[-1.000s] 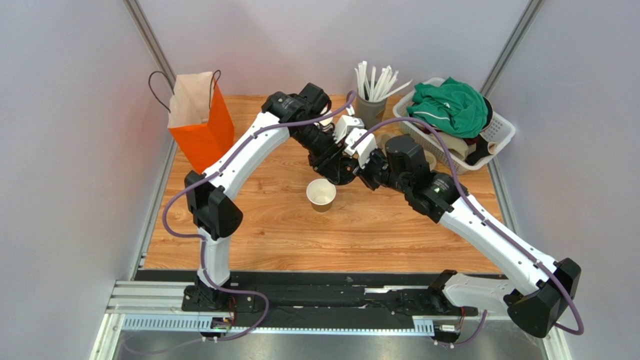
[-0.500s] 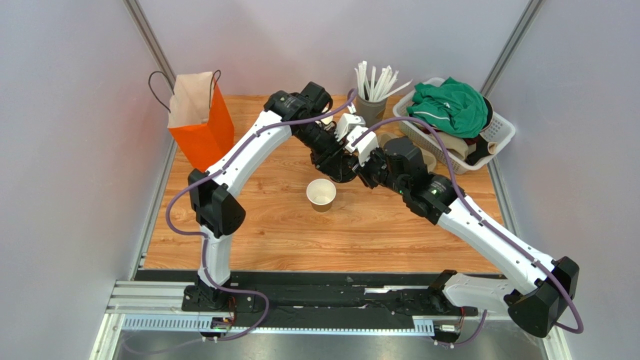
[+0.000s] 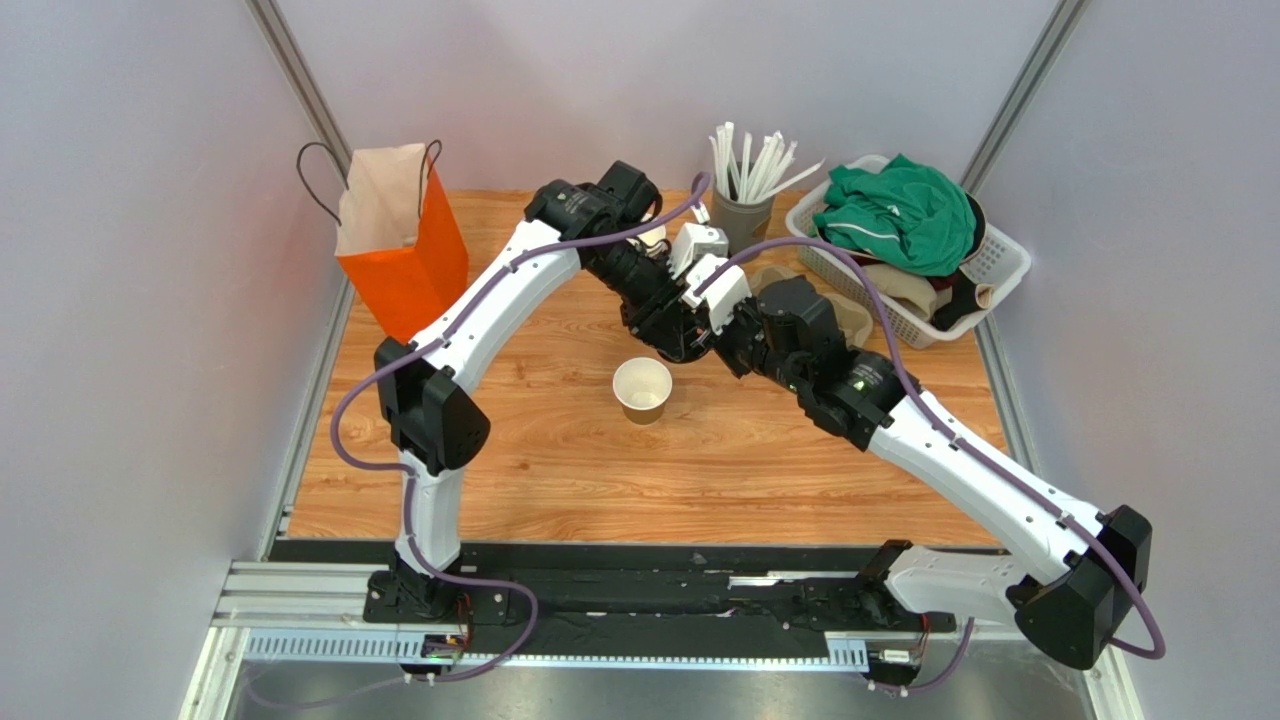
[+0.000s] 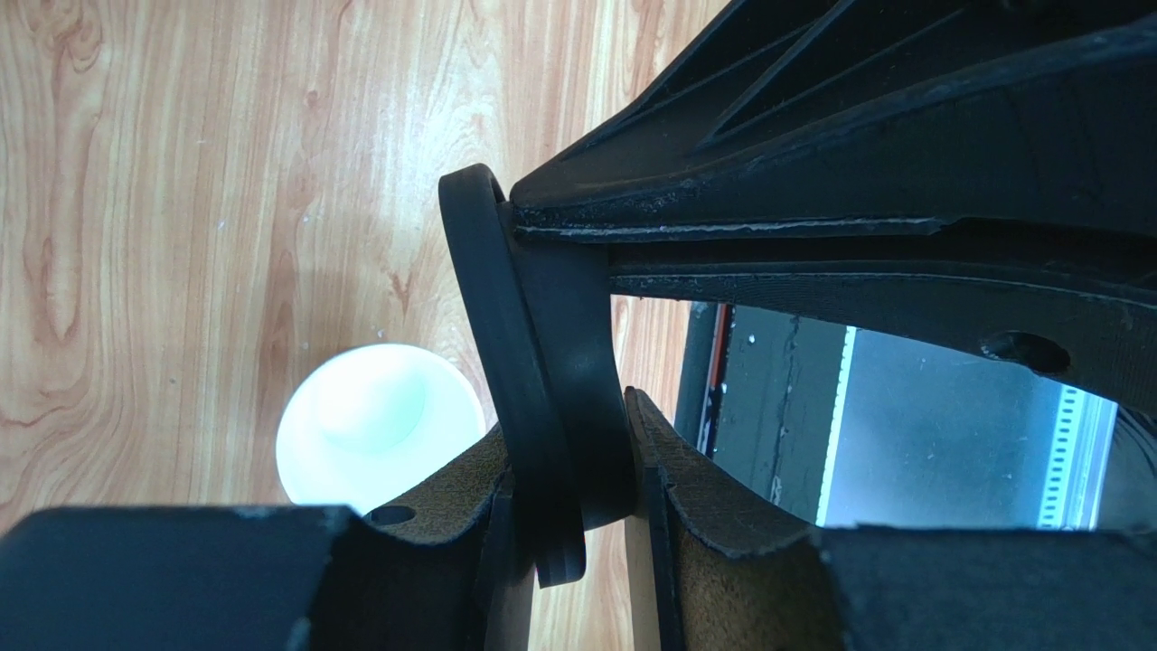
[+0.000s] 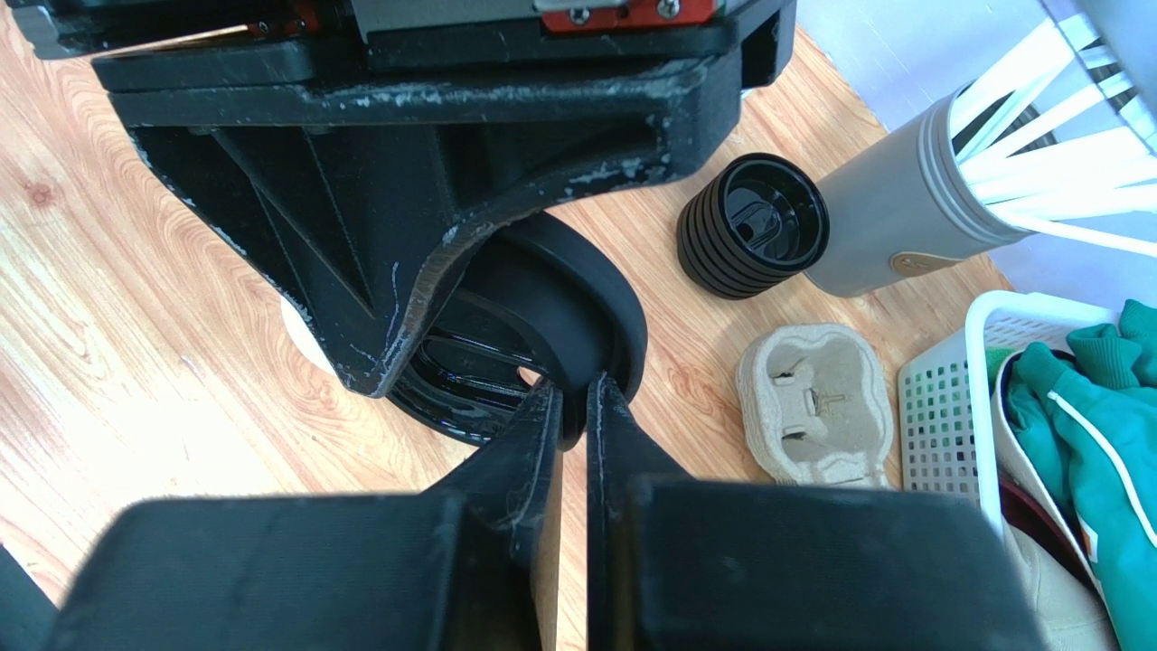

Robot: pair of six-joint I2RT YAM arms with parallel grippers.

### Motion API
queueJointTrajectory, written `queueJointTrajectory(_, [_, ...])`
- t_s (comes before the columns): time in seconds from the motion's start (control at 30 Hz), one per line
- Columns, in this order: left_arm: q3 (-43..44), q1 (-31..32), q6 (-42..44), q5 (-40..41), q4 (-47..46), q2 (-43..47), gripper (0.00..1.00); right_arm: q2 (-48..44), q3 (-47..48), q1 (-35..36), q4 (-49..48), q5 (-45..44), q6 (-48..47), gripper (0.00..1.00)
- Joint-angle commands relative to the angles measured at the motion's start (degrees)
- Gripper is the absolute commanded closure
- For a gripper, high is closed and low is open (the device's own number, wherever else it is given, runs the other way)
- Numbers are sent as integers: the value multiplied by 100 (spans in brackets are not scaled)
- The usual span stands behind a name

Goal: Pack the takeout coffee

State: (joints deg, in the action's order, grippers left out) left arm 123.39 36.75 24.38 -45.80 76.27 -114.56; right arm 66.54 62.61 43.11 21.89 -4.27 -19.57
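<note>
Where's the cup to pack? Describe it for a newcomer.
On the wooden table, look just on the near side of where the two arms meet. The paper cup stands alone there, upright, lidless, cream-white inside, unlike the black lid stack farther back.

Left arm [image 3: 496, 300] and right arm [image 3: 962, 465] angled inward, left end effector [image 4: 568, 455] facing right end effector [image 5: 573, 396], both clamping black lid [image 5: 591, 309]

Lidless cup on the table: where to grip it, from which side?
Likely the paper cup wall just under the rim, one finger inside, from above: it stands upright, mouth open. Left gripper and right gripper both pinch the black lid, so free one first.
</note>
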Motion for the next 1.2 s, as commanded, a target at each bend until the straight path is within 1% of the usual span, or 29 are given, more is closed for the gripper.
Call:
queueJointTrajectory(0.0, [273,130,269,-527,1162,162,71,25,-30,4,-590,-188,6,100])
queueJointTrajectory(0.07, [308,87,269,-491,1153,197,68,8,32,4,-519,-197,24,100])
queueJointTrajectory(0.1, [317,60,251,-430,1136,224,60,-1,67,4,-484,-179,41,100])
queueJointTrajectory(0.13, [308,43,225,-386,1110,241,42,-18,111,13,-379,-170,67,100])
queueJointTrajectory(0.17, [317,-18,190,-281,1083,285,40,-45,198,4,-335,-136,76,100])
queueJointTrajectory(0.2, [317,-54,172,-254,1039,320,20,-54,260,4,-274,-126,94,100])
queueJointTrajectory(0.3, [308,-282,76,-175,952,469,18,-54,435,4,-36,-30,147,100])
queueJointTrajectory(0.6, [220,-1257,-100,-254,714,1120,16,104,787,13,386,348,445,100])
queueJointTrajectory(0.7, [142,-1714,-205,-96,512,1383,16,262,1016,22,588,524,568,100])
queueJointTrajectory(0.73, [89,-1994,-249,-87,425,1567,16,376,1147,13,693,515,621,100])
queueJointTrajectory(0.8, [-445,-2241,-450,-9,-197,1892,14,508,1271,13,834,515,822,100])
queueJointTrajectory(0.83, [-787,-2382,-539,140,-566,2364,12,709,1384,13,1061,524,919,100])
queueJointTrajectory(0.87, [-1530,-2401,-601,638,-1309,2629,8,833,1620,13,1211,559,1007,100])
queueJointTrajectory(0.93, [-2255,-2392,-627,993,-1981,3296,3,1263,1938,22,1720,603,1252,100])
queueJointTrajectory(0.97, [-2833,-2401,-636,1238,-2463,3474,1,1421,2296,22,1922,629,1332,100])
queueJointTrajectory(1.03, [-3267,-2392,-663,1354,-2783,3817,1,1887,2588,22,2450,708,1578,100])
queueJointTrajectory(1.07, [-3582,-2401,-671,1442,-2984,3888,1,2028,2816,4,2582,743,1675,100])
queueJointTrajectory(1.17, [-4103,-2401,-751,1582,-3371,4108,1,2511,2976,4,2820,858,1922,100])
